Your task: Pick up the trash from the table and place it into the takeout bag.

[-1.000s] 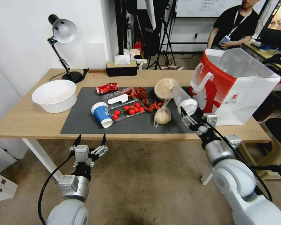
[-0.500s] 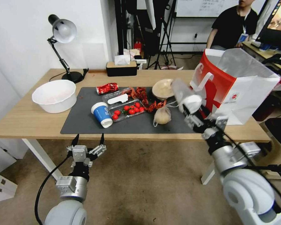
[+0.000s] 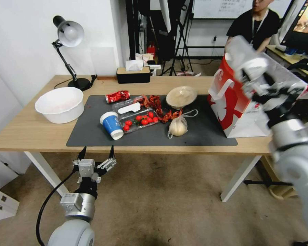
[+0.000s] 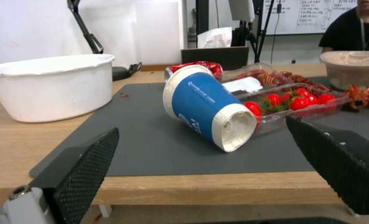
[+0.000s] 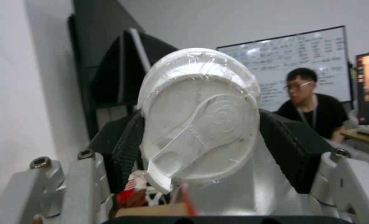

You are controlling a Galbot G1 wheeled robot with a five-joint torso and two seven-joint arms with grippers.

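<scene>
Trash item in hand: the clear white-lidded cup (image 3: 244, 58), clamped between the pads of the right claw (image 5: 201, 137) and carried high, at the open mouth of the takeout bag (image 3: 243, 102) which stands at the right end of the surface (image 3: 30, 131). In the right wrist view the white lid is seen pressed between both black pads (image 5: 126, 146), so the grip looks firm. Step judged: transport and drop of the cup, with release not yet made; whether the cup is fully over the opening cannot be told, since that arm is blurred in the head view. Next move, as judged: the cup is to be centred over the bag mouth, lowered clear of the white handles and the rim, then the claw opened. Risk: a clip on the paper rim could tip or fold the bag. Left claw (image 3: 97, 157) is held wide open and empty, parked below the near edge of the surface, facing the blue paper cup (image 4: 205, 112) lying on its side on the dark mat (image 3: 92, 133). Left on the mat for later picks: crushed red can (image 3: 117, 96), beige round bowl (image 3: 181, 96), clear bag with beige bun (image 3: 178, 125).
</scene>
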